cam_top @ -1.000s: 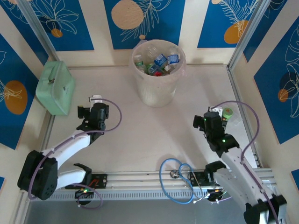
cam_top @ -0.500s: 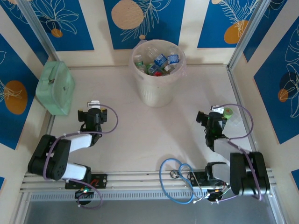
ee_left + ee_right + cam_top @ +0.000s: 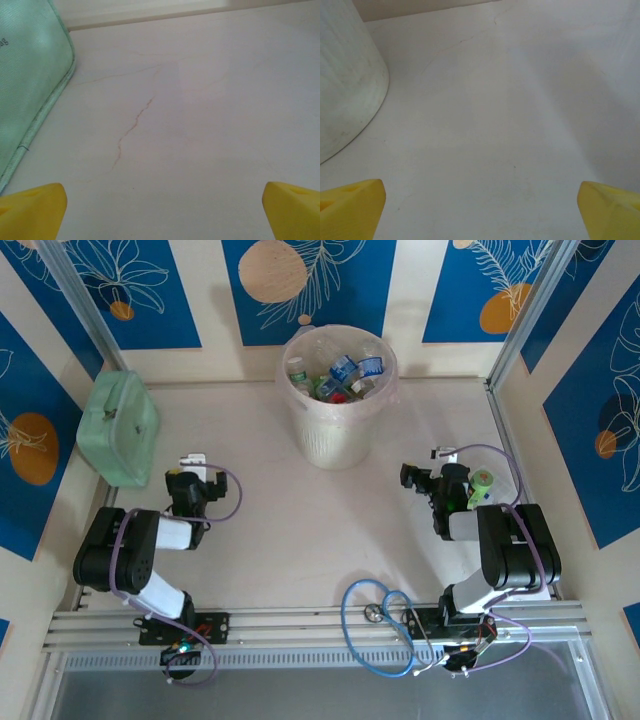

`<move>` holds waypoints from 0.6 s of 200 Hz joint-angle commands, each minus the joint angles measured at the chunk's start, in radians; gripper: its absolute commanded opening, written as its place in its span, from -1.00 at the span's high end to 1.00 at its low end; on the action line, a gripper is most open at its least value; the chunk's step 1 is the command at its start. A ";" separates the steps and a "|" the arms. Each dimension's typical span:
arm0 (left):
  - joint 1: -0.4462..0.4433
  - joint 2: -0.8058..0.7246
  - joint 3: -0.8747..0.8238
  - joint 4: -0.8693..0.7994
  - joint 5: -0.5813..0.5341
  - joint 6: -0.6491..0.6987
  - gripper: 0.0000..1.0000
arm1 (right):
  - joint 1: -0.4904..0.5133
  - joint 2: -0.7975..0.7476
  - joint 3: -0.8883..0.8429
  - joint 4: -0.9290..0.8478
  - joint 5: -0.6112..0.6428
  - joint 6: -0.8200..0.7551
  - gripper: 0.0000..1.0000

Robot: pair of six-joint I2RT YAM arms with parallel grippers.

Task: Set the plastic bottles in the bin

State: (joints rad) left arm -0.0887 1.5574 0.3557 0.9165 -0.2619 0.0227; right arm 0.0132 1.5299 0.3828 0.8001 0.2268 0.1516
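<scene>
A: Bin position?
B: Round pale bin at the far middle of the counter, upright, liner folded over the rim. Plastic bottles are piled inside: clear ones with blue caps and labels, some green, a bit of red among them.
A: Any bottle outside it?
B: One. A green bottle lies on the counter at the right side, just beside the right arm's wrist. Touching or not, cannot tell from above.
A: Left end effector?
B: Left end effector sits low over the counter, near the mint-green case, arm folded back on itself. Released. In the left wrist view its yellow fingertips sit at the two lower corners, wide apart, with bare counter between them. The case edge is at the left of that view, and a thin crack runs across the surface ahead.
A: Right end effector?
B: Right end effector is likewise released, nothing between the fingers. In the right wrist view the yellow tips spread to both lower corners. The bin's pale wall is at upper left, ahead of them.
A: Anything down front?
B: A looped blue cable lies on the rail at the near edge, between the two arm bases.
</scene>
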 commanded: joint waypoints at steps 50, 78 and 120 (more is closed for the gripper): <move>-0.013 0.010 0.005 0.062 0.047 0.011 -1.00 | 0.009 -0.008 0.022 0.030 -0.015 -0.029 -0.98; -0.013 0.010 0.005 0.060 0.050 0.011 -1.00 | 0.008 -0.008 0.021 0.030 -0.020 -0.027 -0.98; -0.013 0.009 0.010 0.048 0.104 0.029 -1.00 | -0.001 -0.005 0.031 0.014 -0.044 -0.026 -0.98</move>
State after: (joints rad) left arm -0.0963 1.5597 0.3542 0.9512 -0.2253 0.0303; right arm 0.0143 1.5299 0.3870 0.7998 0.2089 0.1444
